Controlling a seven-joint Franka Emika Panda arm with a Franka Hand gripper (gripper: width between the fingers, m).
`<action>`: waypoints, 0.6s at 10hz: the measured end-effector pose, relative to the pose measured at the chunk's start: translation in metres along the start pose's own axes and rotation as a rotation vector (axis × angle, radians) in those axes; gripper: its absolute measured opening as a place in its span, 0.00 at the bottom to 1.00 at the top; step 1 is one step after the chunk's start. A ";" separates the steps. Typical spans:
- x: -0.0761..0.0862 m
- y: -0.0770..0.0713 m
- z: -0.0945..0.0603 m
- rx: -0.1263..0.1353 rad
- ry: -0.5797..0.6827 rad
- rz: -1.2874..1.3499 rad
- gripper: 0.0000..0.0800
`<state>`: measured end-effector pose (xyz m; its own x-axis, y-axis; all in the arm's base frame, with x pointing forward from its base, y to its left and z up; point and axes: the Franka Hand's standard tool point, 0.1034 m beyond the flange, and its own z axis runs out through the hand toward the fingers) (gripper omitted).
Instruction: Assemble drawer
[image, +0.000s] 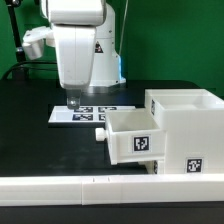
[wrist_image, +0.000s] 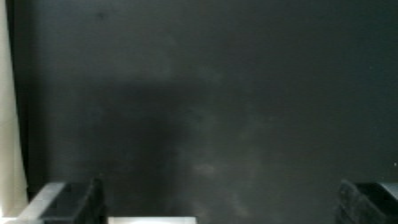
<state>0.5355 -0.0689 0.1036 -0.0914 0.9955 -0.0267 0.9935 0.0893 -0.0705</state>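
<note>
The drawer's big white housing (image: 186, 135) stands at the exterior view's right, with square tags on its front. One small tray (image: 133, 136) with a knob (image: 100, 133) sticks out of the housing toward the exterior view's left. I cannot tell a second tray apart. My gripper (image: 72, 100) hangs from the white arm well above the black table, left of the tray and apart from it. In the wrist view my gripper (wrist_image: 217, 205) is open and empty, its dark fingers (wrist_image: 71, 200) wide apart over the bare black table.
A long low white rail (image: 90, 190) runs along the front of the table. A white strip (wrist_image: 6, 100) shows at the wrist view's edge and a small white patch (wrist_image: 151, 219) lies between the fingers. A green backdrop stands behind.
</note>
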 end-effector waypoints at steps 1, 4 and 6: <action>-0.006 -0.003 0.004 0.001 0.039 -0.022 0.81; -0.020 -0.004 0.033 0.056 0.218 -0.065 0.81; -0.016 0.003 0.042 0.092 0.330 -0.023 0.81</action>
<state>0.5370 -0.0864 0.0617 -0.0721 0.9516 0.2989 0.9798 0.1236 -0.1572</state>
